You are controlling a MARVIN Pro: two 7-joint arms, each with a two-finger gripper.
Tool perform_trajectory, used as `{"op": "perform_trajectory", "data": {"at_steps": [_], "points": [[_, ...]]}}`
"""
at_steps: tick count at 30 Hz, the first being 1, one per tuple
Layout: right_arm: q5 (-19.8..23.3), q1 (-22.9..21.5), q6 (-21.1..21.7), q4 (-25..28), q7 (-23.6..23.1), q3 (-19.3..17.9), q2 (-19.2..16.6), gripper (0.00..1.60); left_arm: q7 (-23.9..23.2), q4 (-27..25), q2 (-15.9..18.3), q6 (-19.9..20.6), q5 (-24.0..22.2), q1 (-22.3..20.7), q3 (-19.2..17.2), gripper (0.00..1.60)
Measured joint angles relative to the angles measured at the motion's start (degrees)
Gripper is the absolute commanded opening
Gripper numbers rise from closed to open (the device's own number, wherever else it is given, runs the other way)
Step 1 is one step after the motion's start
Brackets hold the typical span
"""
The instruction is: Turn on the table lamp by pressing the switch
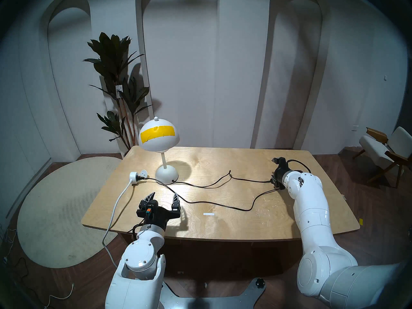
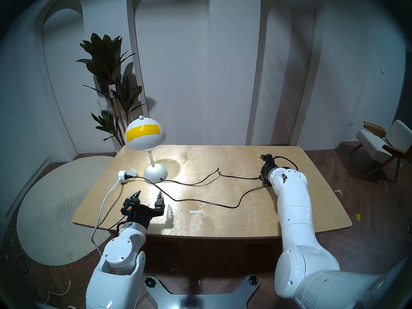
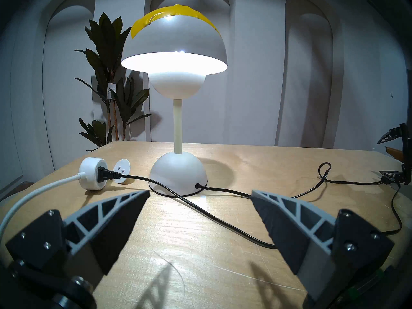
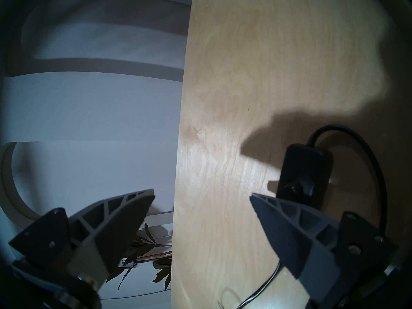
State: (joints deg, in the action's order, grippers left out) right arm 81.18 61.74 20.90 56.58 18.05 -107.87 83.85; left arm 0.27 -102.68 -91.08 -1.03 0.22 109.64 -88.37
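Observation:
The white table lamp (image 1: 158, 135) with a yellow tape rectangle on its dome stands at the table's far left. It is lit, and the underside of its shade (image 3: 174, 61) glows in the left wrist view. Its black cord (image 1: 200, 186) loops across the table to a black inline switch (image 4: 305, 172). My right gripper (image 4: 202, 194) is open, and one fingertip (image 4: 263, 201) lies over the switch's near end. I cannot tell whether they touch. In the head views the right gripper (image 1: 273, 170) hides the switch. My left gripper (image 1: 164, 194) hovers open and empty in front of the lamp base (image 3: 178, 174).
A round white socket (image 1: 137, 175) with the lamp's plug and a white cable sits left of the base. A small white strip (image 1: 209, 214) lies near the wooden table's front edge (image 1: 223, 237). A plant (image 1: 116, 79) stands behind the table, and a chair (image 1: 383, 150) at the far right.

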Motion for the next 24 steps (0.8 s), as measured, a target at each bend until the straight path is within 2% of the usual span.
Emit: {"op": "perform_trajectory", "data": {"at_steps": [11, 24], "points": [[0.4, -0.3, -0.8, -0.4, 0.1, -0.7, -0.6, 1.60, 0.0, 0.0, 0.0, 0.0, 0.0, 0.0, 0.0, 1.60], [-4.6, 0.4, 2.2, 8.5, -1.2, 6.2, -1.6, 1.60, 0.0, 0.1, 0.0, 0.0, 0.0, 0.0, 0.0, 1.60]]}}
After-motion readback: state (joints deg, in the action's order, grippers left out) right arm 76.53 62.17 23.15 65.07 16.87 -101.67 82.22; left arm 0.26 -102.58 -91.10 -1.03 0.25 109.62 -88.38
